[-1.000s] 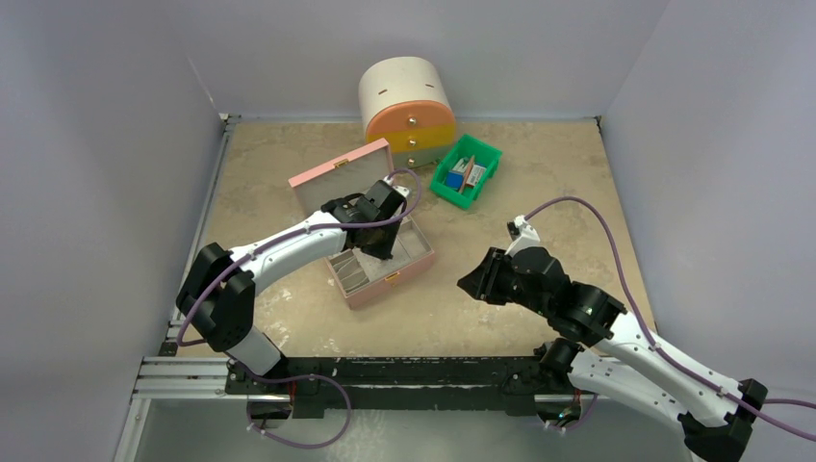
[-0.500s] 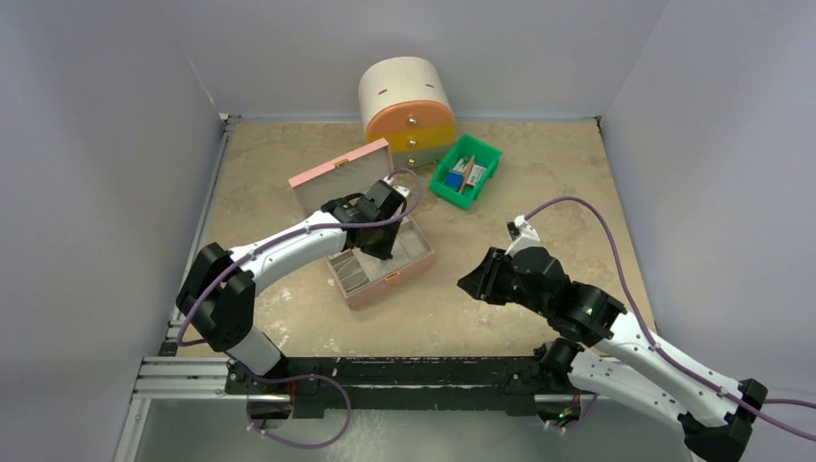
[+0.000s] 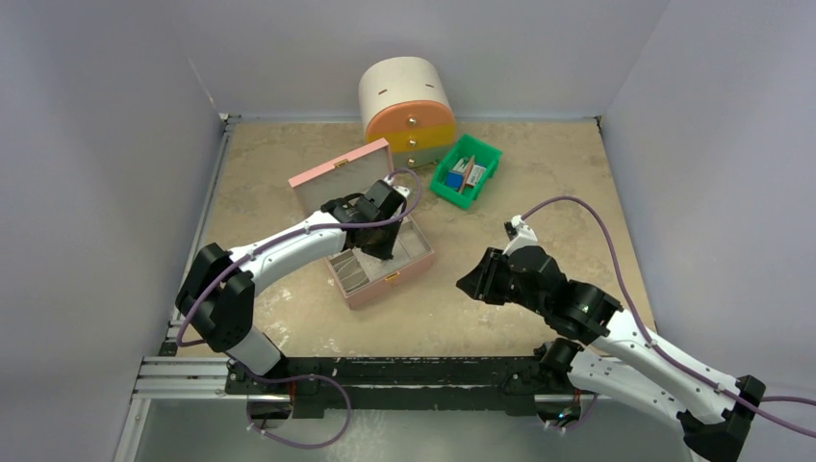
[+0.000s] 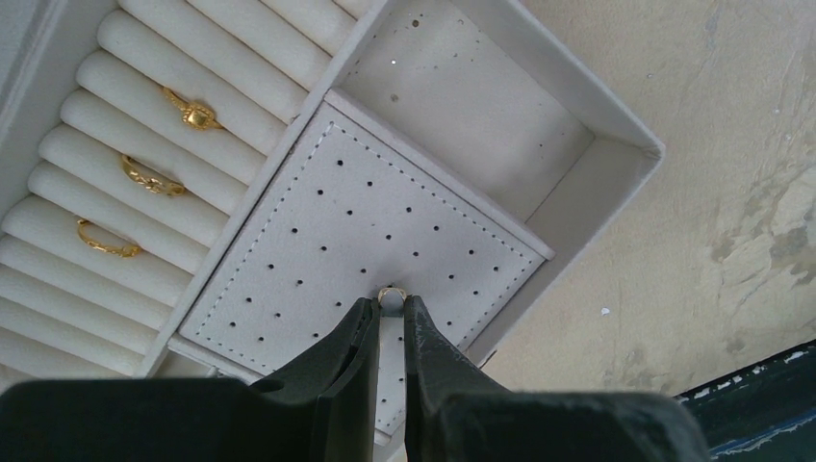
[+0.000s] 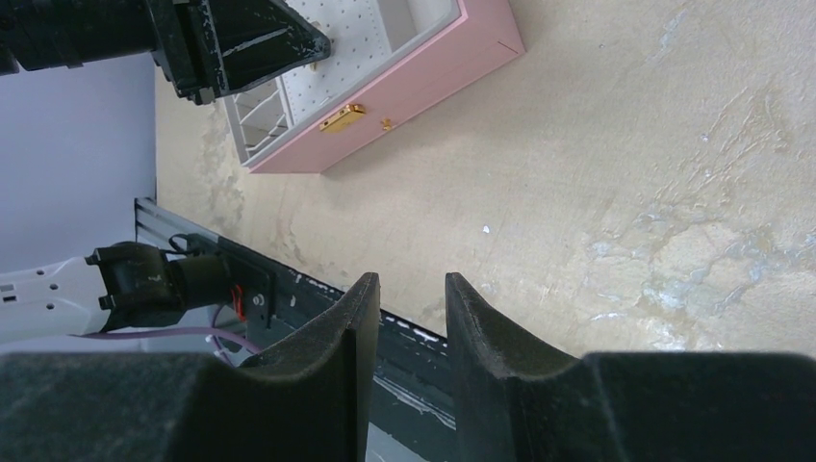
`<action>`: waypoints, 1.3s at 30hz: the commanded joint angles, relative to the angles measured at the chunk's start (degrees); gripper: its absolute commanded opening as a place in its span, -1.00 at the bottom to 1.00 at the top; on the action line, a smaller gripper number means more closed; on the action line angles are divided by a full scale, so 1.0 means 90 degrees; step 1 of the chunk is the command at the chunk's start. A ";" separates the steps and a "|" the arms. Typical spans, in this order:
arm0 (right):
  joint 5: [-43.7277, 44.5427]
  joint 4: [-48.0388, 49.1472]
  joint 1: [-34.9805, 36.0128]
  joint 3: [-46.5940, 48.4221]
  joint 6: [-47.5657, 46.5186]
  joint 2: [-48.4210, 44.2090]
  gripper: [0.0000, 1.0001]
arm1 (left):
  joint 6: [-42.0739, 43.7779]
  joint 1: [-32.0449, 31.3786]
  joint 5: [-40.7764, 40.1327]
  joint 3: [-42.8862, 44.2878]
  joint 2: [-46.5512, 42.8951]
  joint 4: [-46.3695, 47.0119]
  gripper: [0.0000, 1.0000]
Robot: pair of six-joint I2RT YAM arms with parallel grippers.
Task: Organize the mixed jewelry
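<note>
The pink jewelry box [image 3: 389, 279] lies open on the table with its lid [image 3: 337, 178] raised. My left gripper [image 4: 390, 300] is shut on a tiny gold earring [image 4: 391, 291], whose tip rests against the box's white perforated pad [image 4: 356, 221]. Three gold rings [image 4: 152, 178] sit in the padded ring rolls to the left of the pad. In the top view the left gripper [image 3: 385, 250] reaches down into the box. My right gripper [image 5: 412, 284] is open and empty, hovering over bare table to the right of the box [image 5: 385, 106]. The silvery hoop is out of view.
A round cream, orange and yellow drawer cabinet [image 3: 407, 111] stands at the back. Beside it is a green bin [image 3: 467, 170] of coloured items. Grey walls close in the table on three sides, and the black rail [image 5: 289, 298] runs along the near edge.
</note>
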 commanded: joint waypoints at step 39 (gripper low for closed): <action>-0.0021 0.0275 0.0005 -0.0033 0.0083 -0.0056 -0.30 | 0.0068 -0.0011 -0.0113 0.0055 -0.0161 0.0092 -1.00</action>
